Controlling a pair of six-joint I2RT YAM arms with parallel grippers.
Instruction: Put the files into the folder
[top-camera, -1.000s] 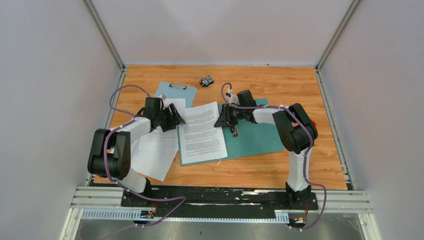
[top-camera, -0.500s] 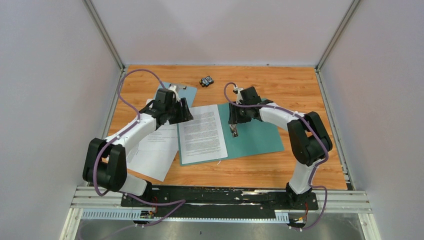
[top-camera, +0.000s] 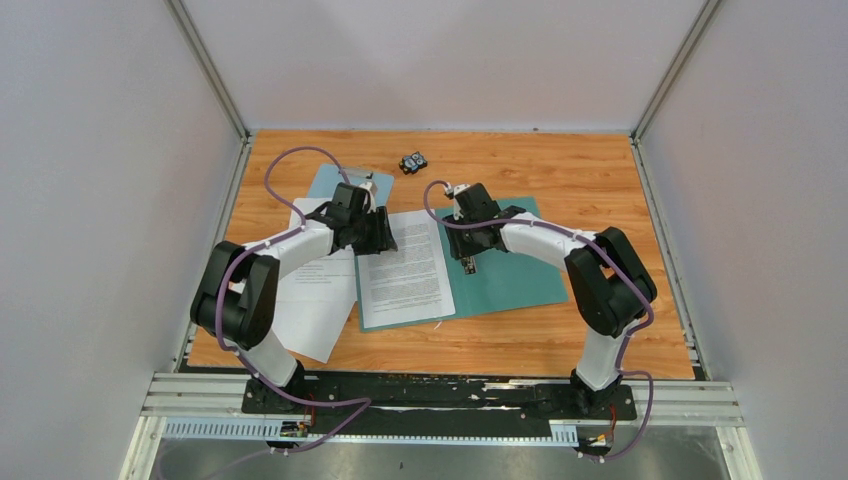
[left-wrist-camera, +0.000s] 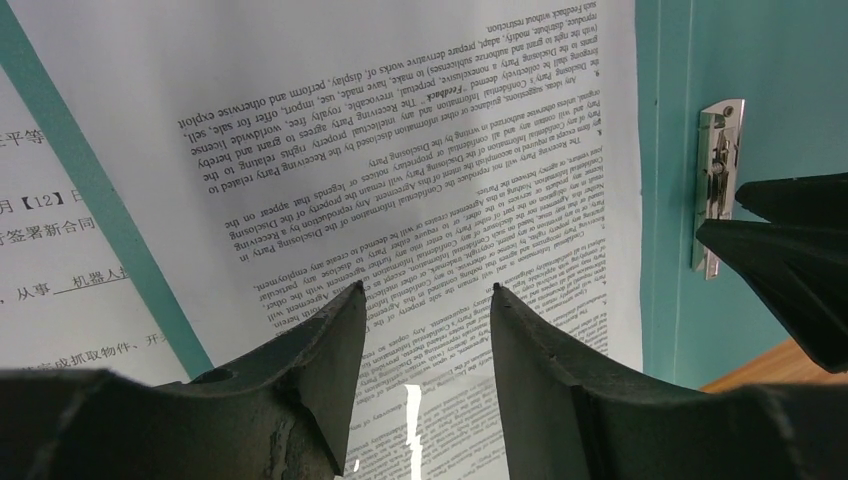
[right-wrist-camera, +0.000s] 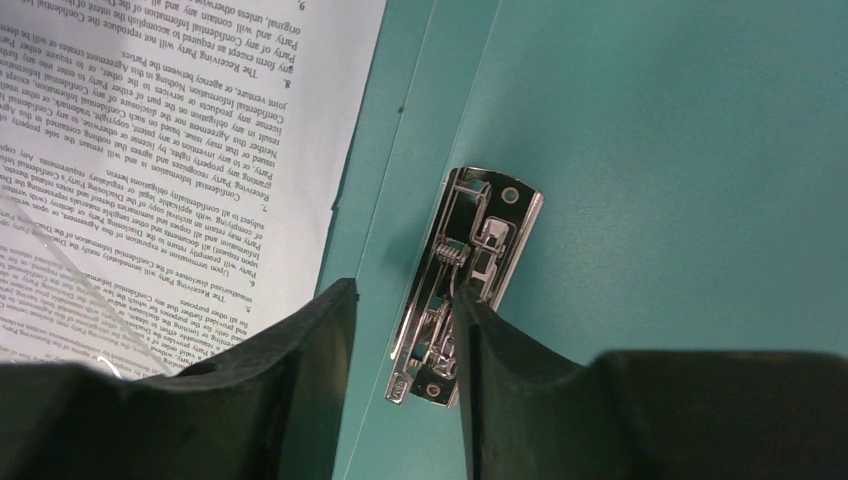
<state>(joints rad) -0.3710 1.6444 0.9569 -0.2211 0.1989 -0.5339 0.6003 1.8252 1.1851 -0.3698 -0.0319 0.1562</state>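
Note:
The teal folder (top-camera: 515, 272) lies open on the table, with a metal clip (right-wrist-camera: 470, 270) fixed inside near its spine. One printed file (top-camera: 403, 268) lies on its left cover, and other files (top-camera: 308, 300) are spread to the left on the table. My left gripper (top-camera: 384, 232) hovers over the top left of that sheet (left-wrist-camera: 400, 150), open, with only paper showing between the fingers (left-wrist-camera: 426, 287). My right gripper (top-camera: 470, 250) is open just above the clip (left-wrist-camera: 718, 180). Its right finger (right-wrist-camera: 500, 350) overlaps the clip, and bare folder (right-wrist-camera: 650, 150) shows in the gap (right-wrist-camera: 403, 290).
A pale blue clipboard (top-camera: 335, 185) lies at the back left, partly under the loose sheets. A small black object (top-camera: 413, 162) sits near the back edge. A sheet with Chinese text (left-wrist-camera: 60, 250) lies just left of the folder's edge. The two grippers stand close together.
My left gripper has swung right, from the loose sheets to over the sheet on the folder. My right gripper has shifted a little right over the clip, its jaws briefly wider, then narrower.

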